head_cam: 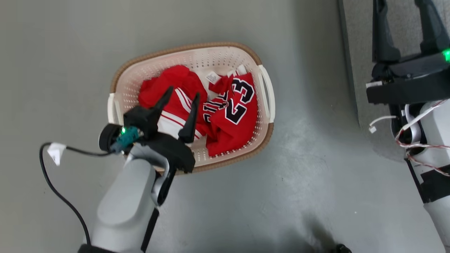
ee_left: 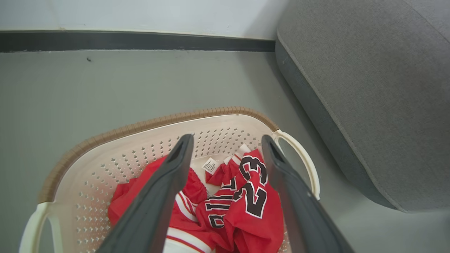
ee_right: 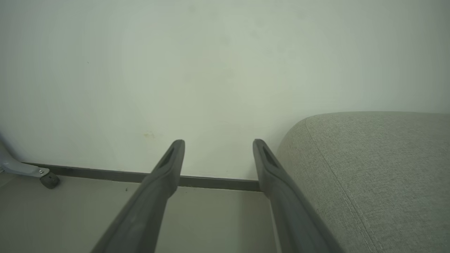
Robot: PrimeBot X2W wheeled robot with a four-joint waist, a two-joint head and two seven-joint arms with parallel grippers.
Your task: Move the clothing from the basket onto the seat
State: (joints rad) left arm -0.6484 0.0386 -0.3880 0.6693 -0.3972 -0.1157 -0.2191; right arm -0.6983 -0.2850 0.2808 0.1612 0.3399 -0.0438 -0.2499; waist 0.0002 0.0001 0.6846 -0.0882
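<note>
The cream basket (head_cam: 265, 88) with a brown rim stands on the grey floor. The clothing lies crumpled inside: a red jersey (head_cam: 235, 105) with the number 23 and a red piece (head_cam: 175, 79) with white stripes. My left gripper (head_cam: 183, 91) hovers over the basket's near left part, open and holding nothing. The left wrist view looks down between that gripper's fingers (ee_left: 226, 137) at the jersey (ee_left: 253, 207) and the basket rim (ee_left: 140, 124). The grey seat (head_cam: 355, 52) lies to the right. My right gripper (head_cam: 404, 7) is open above it, its fingers (ee_right: 218, 142) beside the seat's edge (ee_right: 379, 168).
The seat's rounded corner (ee_left: 369, 88) sits close to the basket's right handle (ee_left: 306, 161). A wall with a dark baseboard (ee_left: 140, 41) runs behind the basket. A black cable (head_cam: 52, 182) hangs from my left wrist. A white metal leg with a dark foot (ee_right: 45, 177) stands by the wall.
</note>
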